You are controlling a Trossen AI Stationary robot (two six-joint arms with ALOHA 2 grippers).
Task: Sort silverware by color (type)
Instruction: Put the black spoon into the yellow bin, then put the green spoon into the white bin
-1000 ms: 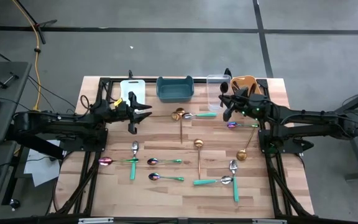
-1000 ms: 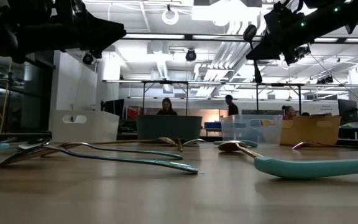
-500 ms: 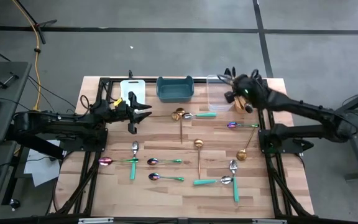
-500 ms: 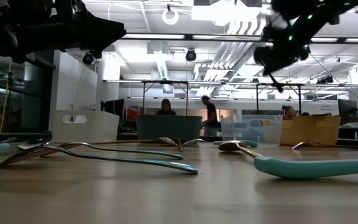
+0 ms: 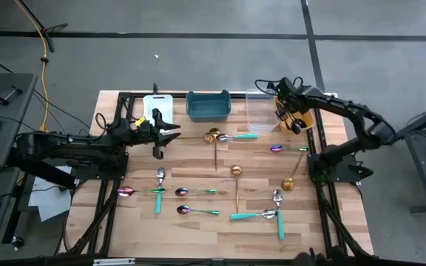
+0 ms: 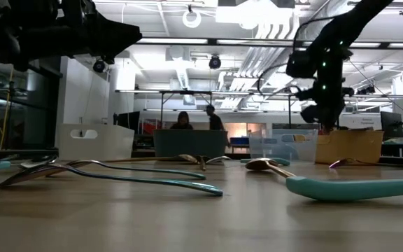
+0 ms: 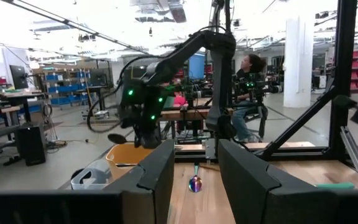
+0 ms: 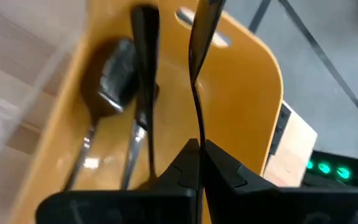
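Swung over from beside the clear bin, the right tool (image 8: 199, 148) now pinches a dark utensil (image 8: 199, 68) over the orange bin (image 8: 241, 93); two dark spoons (image 8: 114, 81) lie below it.

No readable text, labels, brands or numbers anywhere.

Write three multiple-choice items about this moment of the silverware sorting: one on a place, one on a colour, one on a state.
1. Where is the right gripper?
A. over the orange rectangular bin
B. over the teal bin
C. at the table's near edge

2. What colour are the utensils in the orange bin?
A. gold
B. dark
C. teal

3. The right gripper's fingers are
A. wide open
B. shut on a thin dark utensil
C. shut on nothing

Answers: 1 A, the high view shows it there. 2 B, dark ones lie inside. 3 B, the handle sits between them.
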